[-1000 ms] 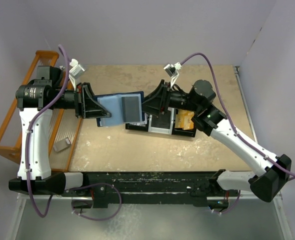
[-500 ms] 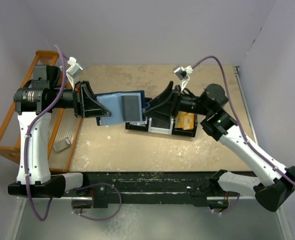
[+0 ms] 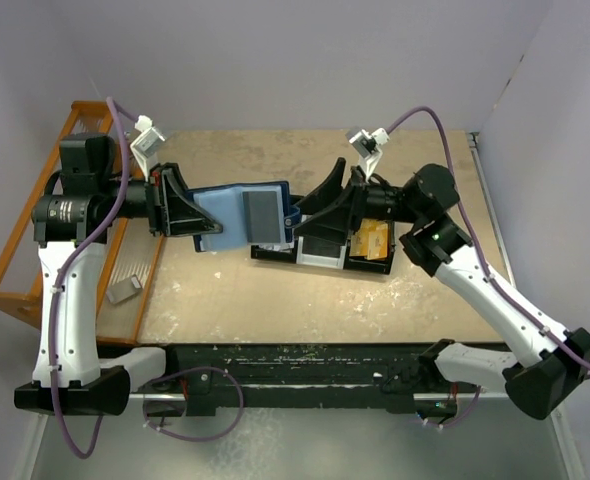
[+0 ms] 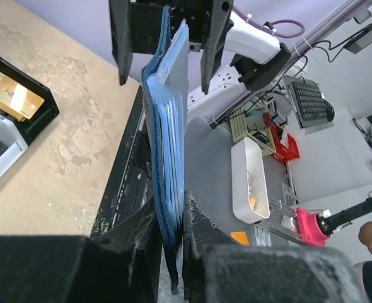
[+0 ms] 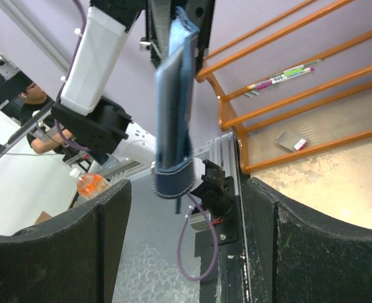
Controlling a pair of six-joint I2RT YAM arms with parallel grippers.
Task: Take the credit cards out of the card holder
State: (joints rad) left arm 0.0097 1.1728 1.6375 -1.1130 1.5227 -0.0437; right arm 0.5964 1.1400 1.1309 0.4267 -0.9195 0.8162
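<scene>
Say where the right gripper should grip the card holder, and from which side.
The free right edge of the card holder, approached from the right. The left gripper clamps the opposite end, and the thin holder lies edge-on to the open jaws of the right gripper.

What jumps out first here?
A blue card holder is held open above the middle of the table, clamped by the left end effector. The right end effector gapes open at its other edge. Beside it sits a black tray with a gold card in its right compartment.
</scene>
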